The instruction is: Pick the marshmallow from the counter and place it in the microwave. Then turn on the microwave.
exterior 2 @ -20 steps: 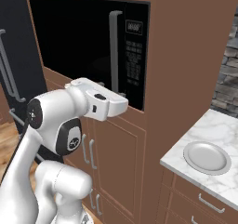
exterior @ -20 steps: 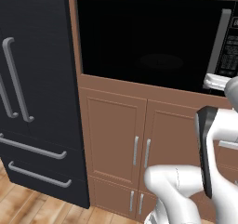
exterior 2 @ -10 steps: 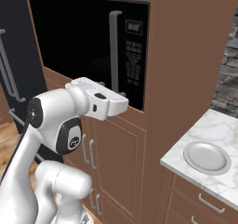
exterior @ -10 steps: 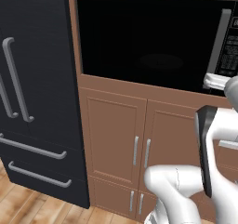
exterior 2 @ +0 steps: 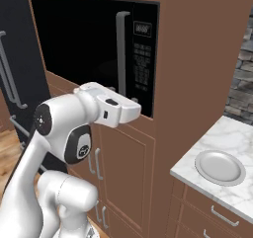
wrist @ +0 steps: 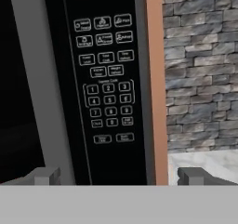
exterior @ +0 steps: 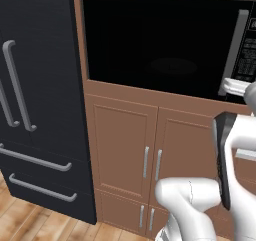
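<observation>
Currently the hand (wrist: 118,176) faces the microwave (exterior 2: 94,49) keypad (wrist: 106,79), fingertips spread wide and holding nothing. Judged step: switching on; the next move calls for a straight press on a start key. The marshmallow cannot be made out. A round plate (exterior 2: 220,167) lies on the counter (exterior 2: 232,138), well aside. The door handle (exterior 2: 120,52) stands beside the keypad; nothing blocks the approach.

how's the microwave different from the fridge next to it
The microwave sits built into the brown wood cabinetry, above cupboard doors; the fridge stands tall, down to the floor. The microwave has one short vertical grey handle and a keypad; the fridge has long vertical and horizontal grey handles, no keypad. Both are black.
</observation>
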You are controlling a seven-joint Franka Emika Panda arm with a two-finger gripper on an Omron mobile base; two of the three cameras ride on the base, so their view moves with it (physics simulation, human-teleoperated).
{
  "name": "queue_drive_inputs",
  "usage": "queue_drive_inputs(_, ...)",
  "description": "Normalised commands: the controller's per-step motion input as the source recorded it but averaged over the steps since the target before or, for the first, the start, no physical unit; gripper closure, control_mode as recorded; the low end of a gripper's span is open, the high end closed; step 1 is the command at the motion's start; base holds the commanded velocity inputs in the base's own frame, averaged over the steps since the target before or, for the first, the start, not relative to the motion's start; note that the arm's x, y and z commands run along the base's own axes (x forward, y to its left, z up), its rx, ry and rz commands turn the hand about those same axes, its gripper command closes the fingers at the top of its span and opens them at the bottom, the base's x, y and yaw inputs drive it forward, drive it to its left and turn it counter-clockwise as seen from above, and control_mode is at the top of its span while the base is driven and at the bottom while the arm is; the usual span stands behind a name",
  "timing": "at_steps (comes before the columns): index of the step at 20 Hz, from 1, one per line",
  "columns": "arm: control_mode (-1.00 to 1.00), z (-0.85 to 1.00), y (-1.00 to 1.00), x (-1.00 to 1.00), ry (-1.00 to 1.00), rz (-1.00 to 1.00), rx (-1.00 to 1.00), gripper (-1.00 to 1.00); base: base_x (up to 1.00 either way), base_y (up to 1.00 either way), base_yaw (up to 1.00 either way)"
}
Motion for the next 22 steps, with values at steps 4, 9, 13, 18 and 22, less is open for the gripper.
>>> queue_drive_inputs(4,-1.0,0.0,-0.04,0.08,0.0,0.0,0.0,-1.0,0.0,0.0,0.0)
queue_drive_inputs(9,-1.0,0.0,-0.1,0.06,0.0,0.0,0.0,-1.0,0.0,0.0,0.0)
queue_drive_inputs(13,-1.0,-0.02,-0.16,0.04,-0.02,0.0,-0.01,-1.0,0.0,0.0,0.0)
queue_drive_inputs(18,-1.0,-0.09,-0.16,0.01,-0.05,0.0,-0.04,-1.0,0.0,0.0,0.0)
queue_drive_inputs(22,-1.0,-0.13,-0.12,0.0,-0.04,0.0,-0.07,-1.0,0.0,0.0,0.0)
